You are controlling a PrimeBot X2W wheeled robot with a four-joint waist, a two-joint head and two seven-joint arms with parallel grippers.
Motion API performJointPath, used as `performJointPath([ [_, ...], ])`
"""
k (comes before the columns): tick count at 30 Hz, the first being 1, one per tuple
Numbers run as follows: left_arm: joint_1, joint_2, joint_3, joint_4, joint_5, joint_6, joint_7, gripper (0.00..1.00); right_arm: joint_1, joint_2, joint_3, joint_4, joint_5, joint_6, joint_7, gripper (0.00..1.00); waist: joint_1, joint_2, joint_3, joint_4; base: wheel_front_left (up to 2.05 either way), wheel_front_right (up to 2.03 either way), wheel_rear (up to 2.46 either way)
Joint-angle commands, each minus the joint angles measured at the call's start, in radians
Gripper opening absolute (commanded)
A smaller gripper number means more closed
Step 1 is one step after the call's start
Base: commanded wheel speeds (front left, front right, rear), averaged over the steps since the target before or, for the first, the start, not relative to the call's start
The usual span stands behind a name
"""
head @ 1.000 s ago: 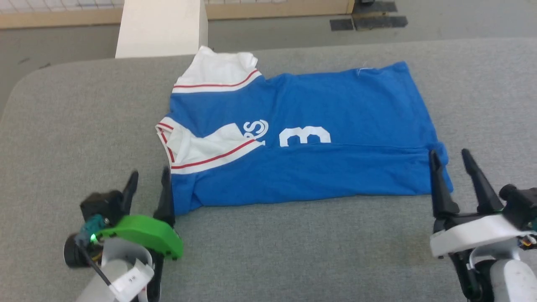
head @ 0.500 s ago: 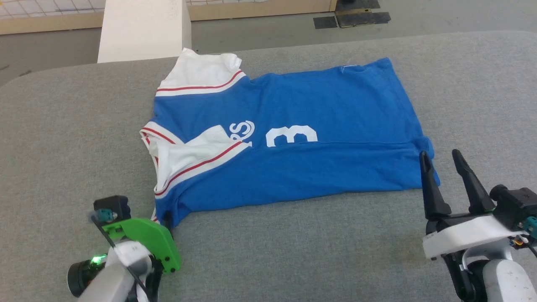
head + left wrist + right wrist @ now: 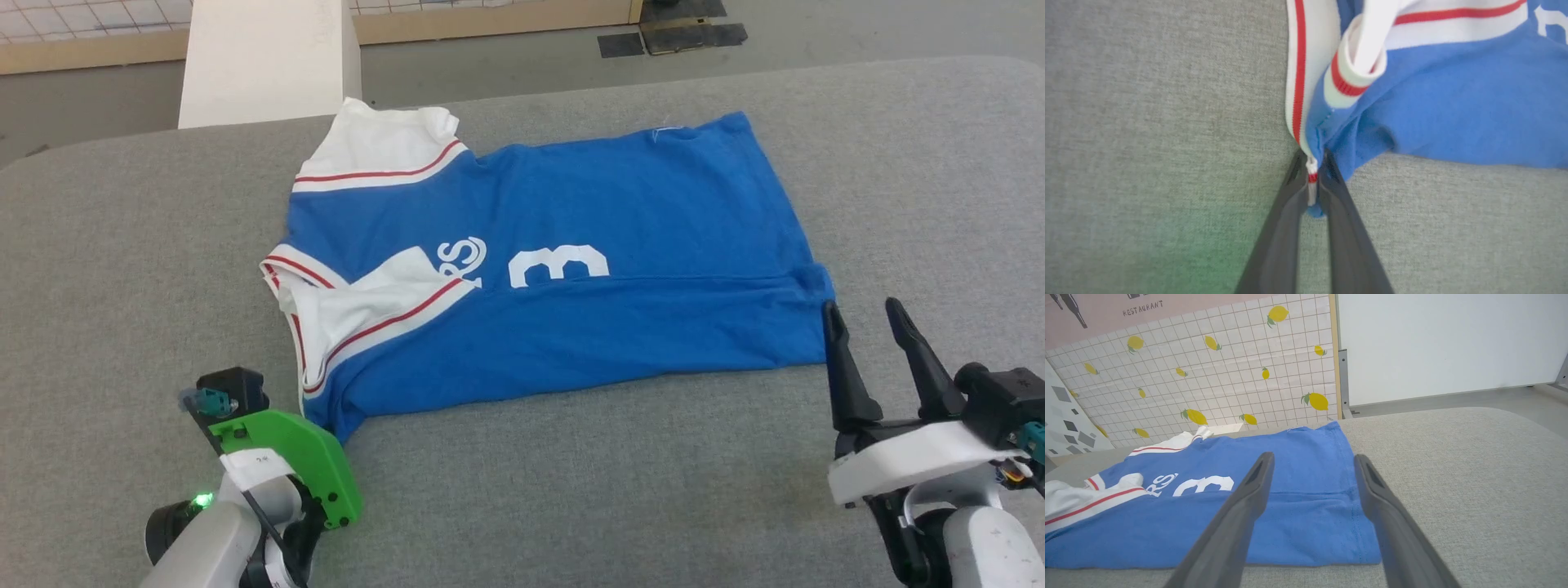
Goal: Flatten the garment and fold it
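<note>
Open along counter [image 3: 571, 490] near edge and right edge; blocked at far-left edge by white pillar [image 3: 265, 61] beyond garment [image 3: 637, 204].

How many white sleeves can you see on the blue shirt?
2: one white, red-striped sleeve at the far left of the bright blue fabric jersey, the other sleeve folded over its near left. None seems hidden.

Garment [image 3: 571, 335] spread on the table [image 3: 571, 490], a pillar [image 3: 261, 57] behind it.
Its near-left corner lies between the fingers of the left hand [image 3: 1313, 157]; the right hand [image 3: 860, 304] stands at its near-right corner.
</note>
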Motion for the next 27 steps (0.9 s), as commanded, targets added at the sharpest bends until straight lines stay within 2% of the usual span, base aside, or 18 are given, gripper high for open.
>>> performJointPath([
  [1, 0.019, -0.003, -0.01, 0.007, -0.002, -0.006, -0.003, 0.0, -0.021, 0.002, -0.018, 0.02, -0.008, -0.002, 0.016, 1.0, 0.0, 0.0062, 0.003, 0.004, 0.0, 0.0, 0.0],
  [6, 0.006, -0.001, -0.014, 0.002, 0.004, -0.014, -0.01, 0.0, -0.102, 0.014, -0.073, 0.139, -0.027, -0.002, 0.154, 1.0, 0.0, 0.0062, 0.017, 0.016, 0.0, 0.0, 0.0],
  [13, -0.013, -0.005, -0.023, -0.005, 0.012, -0.029, -0.022, 0.0, -0.237, 0.029, -0.187, 0.306, -0.097, -0.002, 0.482, 1.0, 0.0, 0.0062, 0.044, 0.044, 0.0, 0.0, 0.0],
  [17, -0.019, -0.005, -0.025, -0.006, 0.012, -0.035, -0.025, 0.0, -0.284, 0.034, -0.234, 0.335, -0.186, -0.002, 0.68, 1.0, 0.0, 0.0062, 0.059, 0.058, 0.0, 0.0, 0.0],
  [21, -0.022, -0.005, -0.026, -0.004, 0.01, -0.04, -0.028, 0.0, -0.297, 0.039, -0.252, 0.313, -0.231, -0.002, 0.86, 1.0, 0.0, 0.0062, 0.069, 0.066, 0.0, 0.0, 0.0],
  [23, -0.023, -0.005, -0.027, -0.003, 0.01, -0.041, -0.029, 0.0, -0.297, 0.041, -0.251, 0.288, -0.235, -0.002, 0.932, 0.4, 0.0, 0.0062, 0.072, 0.069, 0.0, 0.0, 0.0],
  [24, -0.024, -0.005, -0.027, -0.002, 0.009, -0.042, -0.029, 0.0, -0.295, 0.041, -0.247, 0.274, -0.236, -0.002, 0.958, 0.05, 0.0, 0.0062, 0.073, 0.07, 0.0, 0.0, 0.0],
  [25, -0.025, -0.006, -0.028, -0.002, 0.009, -0.043, -0.029, 0.0, -0.292, 0.042, -0.244, 0.256, -0.235, -0.002, 0.982, 0.0, 0.0, 0.0062, 0.073, 0.07, 0.0, 0.0, 0.0],
  [27, -0.026, -0.006, -0.028, 0.0, 0.009, -0.044, -0.032, 0.0, -0.283, 0.043, -0.24, 0.222, -0.233, -0.002, 1.012, 0.0, 0.0, 0.0062, 0.072, 0.071, 0.0, 0.0, 0.0],
])
